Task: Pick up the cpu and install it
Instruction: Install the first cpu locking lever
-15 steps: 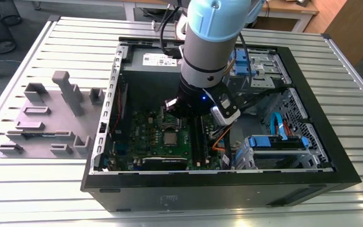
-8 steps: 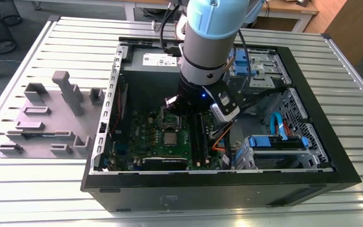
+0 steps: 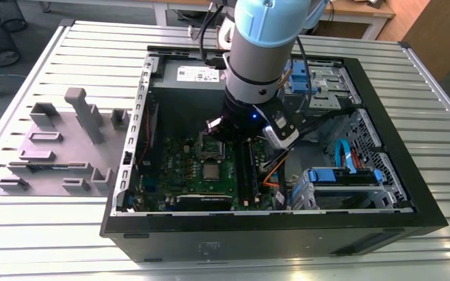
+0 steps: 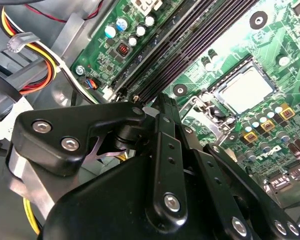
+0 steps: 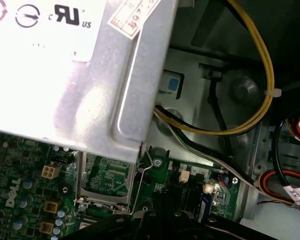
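cpu (image 4: 247, 90) is seen lying flat in its socket on the green board (image 3: 178, 164), inside the open pc case (image 3: 287, 225) that sits on the slatted surface (image 3: 68, 47). in the exterior view it shows as a pale square (image 3: 211, 171) just below the arm's wrist. socket frame (image 5: 81, 175) is seen swung up, w/ bare board visible through its window, so the chip is judged seated but not clamped.

gripper (image 4: 162, 107) hangs over the board beside the dark memory slots (image 4: 200, 45), near the cpu but apart from it. nothing is seen held. it is clenched shut.

handling, as judged: chip is taken to be light, thin and stiff. the smooth metal top is likely slippery, and there is little edge height to catch. the underside and socket contacts are presumed fragile. hold is best taken on two opposite edges, w/ the chip kept level and the underside left untouched. only light squeeze is called for, and no force downward.
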`<state>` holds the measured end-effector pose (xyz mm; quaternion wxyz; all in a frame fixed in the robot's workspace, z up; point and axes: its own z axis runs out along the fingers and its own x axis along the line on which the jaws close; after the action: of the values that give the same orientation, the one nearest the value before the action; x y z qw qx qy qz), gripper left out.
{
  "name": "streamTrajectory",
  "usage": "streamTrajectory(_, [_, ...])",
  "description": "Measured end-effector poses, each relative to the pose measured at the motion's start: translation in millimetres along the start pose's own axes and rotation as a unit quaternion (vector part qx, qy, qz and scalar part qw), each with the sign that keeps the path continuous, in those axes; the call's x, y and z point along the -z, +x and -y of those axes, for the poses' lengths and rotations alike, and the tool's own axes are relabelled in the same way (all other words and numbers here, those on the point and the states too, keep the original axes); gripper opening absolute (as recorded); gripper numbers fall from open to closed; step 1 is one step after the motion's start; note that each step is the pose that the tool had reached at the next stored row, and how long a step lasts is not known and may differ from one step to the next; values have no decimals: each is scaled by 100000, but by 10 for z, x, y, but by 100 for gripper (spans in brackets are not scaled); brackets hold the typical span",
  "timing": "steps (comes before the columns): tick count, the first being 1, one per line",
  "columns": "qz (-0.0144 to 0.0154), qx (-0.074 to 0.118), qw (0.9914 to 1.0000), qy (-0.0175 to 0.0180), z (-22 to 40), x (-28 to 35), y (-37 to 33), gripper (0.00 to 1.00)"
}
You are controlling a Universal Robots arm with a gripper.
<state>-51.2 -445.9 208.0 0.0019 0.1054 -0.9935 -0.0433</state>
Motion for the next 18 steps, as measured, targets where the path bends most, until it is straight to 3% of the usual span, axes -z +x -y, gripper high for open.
streamTrajectory(8, [-23, 168, 100000, 9, 0, -1, 0, 11])
streamTrajectory(12, [-281, 3145, 99950, -6, 0, -4, 0, 11])
streamTrajectory(18, [-595, 6813, 99766, -24, 0, -7, 0, 11])
